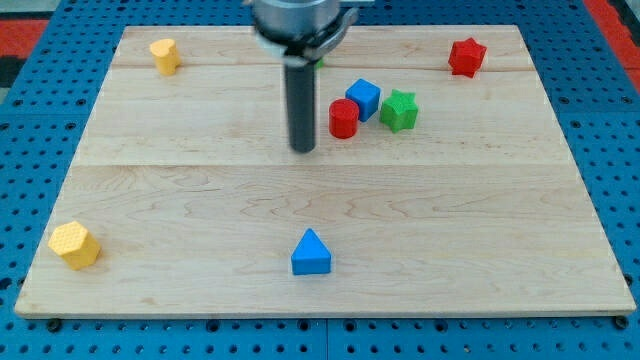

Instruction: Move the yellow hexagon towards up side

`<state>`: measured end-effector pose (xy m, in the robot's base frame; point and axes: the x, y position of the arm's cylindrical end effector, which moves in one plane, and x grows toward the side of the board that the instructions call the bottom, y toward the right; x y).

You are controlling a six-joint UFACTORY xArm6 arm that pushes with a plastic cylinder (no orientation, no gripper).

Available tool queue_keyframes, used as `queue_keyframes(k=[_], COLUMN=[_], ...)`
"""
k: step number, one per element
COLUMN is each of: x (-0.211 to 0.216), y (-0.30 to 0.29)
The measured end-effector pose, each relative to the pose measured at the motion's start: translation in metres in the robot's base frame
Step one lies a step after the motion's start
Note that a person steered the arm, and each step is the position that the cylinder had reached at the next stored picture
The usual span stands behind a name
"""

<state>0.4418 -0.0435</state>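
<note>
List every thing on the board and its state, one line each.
Yellow hexagon: bottom left corner, untouched.
Yellow block: top left, alone.
Blue triangle: bottom centre, alone.
Red cylinder: touching blue cube.
Blue cube: between red cylinder and green star.
Green star: right of the cube.
Red star: top right, alone.
My tip: left of red cylinder, apart.

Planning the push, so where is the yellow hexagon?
The yellow hexagon sits near the board's bottom-left corner, far left of the blue triangle and far from my tip.
</note>
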Motion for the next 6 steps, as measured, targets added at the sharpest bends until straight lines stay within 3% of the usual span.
queue_keyframes(k=[2, 3, 4, 5, 6], x=[0.141, 0.163, 0.120, 0.101, 0.131], y=[-0.110, -0.204, -0.232, -0.214, -0.220])
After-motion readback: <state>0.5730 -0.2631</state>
